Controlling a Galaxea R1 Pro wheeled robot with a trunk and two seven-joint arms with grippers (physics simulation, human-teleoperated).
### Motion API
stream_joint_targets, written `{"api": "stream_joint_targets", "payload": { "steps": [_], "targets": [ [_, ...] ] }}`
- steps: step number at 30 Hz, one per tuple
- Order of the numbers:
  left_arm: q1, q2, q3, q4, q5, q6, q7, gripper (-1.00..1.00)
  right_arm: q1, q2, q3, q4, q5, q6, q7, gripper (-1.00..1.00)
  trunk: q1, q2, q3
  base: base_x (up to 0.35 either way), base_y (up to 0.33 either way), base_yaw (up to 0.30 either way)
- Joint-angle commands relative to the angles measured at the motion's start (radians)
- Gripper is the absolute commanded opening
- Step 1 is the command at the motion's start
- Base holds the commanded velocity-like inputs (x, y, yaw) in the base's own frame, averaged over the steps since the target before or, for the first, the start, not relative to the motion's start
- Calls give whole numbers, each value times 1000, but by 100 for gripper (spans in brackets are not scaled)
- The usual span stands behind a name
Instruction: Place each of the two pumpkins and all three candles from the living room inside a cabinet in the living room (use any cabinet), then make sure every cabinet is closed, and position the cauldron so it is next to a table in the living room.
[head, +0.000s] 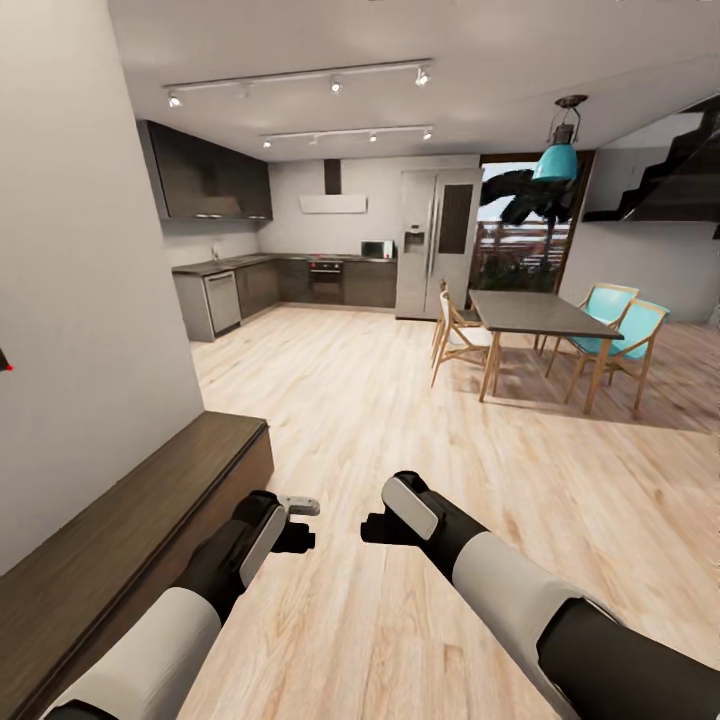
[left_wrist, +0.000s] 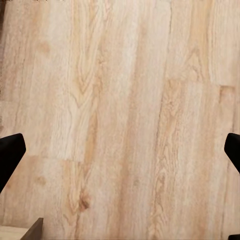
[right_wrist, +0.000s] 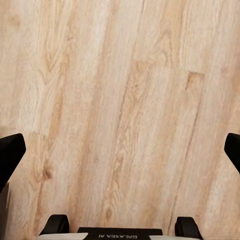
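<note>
Travel time, folks: both arms hang low over the light wood floor (head: 380, 420), the left gripper (head: 296, 530) and the right gripper (head: 372, 526) pointed down at bare planks. Each wrist view has black fingertips (left_wrist: 11, 152) at opposite edges with nothing but flooring between them, so both grippers stand wide apart and empty.

Where's the cabinet (head: 130, 540)? Right there along the white wall on the robot's left, a long low dark-brown unit, its top bare along the part in sight. Whether its drawer fronts are closed can't be judged from this angle. No pumpkins, candles or cauldron to call out; ahead lie the grey kitchen (head: 290, 282), the fridge (head: 438, 240) and a dining table (head: 538, 315) with turquoise chairs (head: 622, 335).

My read: this is a search-and-approach step. Doing it well means turning the base and head to sweep the living room for orange and cream shapes before driving anywhere, keeping the arms tucked so the left elbow clears the cabinet's corner, and leaving both grippers spread for the first pick.

Writing? One strip: a white "GALAXEA" label (right_wrist: 120, 233) on the right wrist housing, seen upside down and only partly legible.
</note>
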Motion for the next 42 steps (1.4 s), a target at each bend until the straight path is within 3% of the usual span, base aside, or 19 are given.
{"api": "stream_joint_targets", "payload": {
  "steps": [1,42],
  "targets": [
    [-1,0,-2,-1,11,3,10,100,-1,0,2,0,-8,1,-9,100,-4,7,2,0,0,-149],
    [-1,0,-3,-1,10,3,11,100,0,0,1,0,-9,1,-7,100,-161,294,145,0,0,-280]
  ]
}}
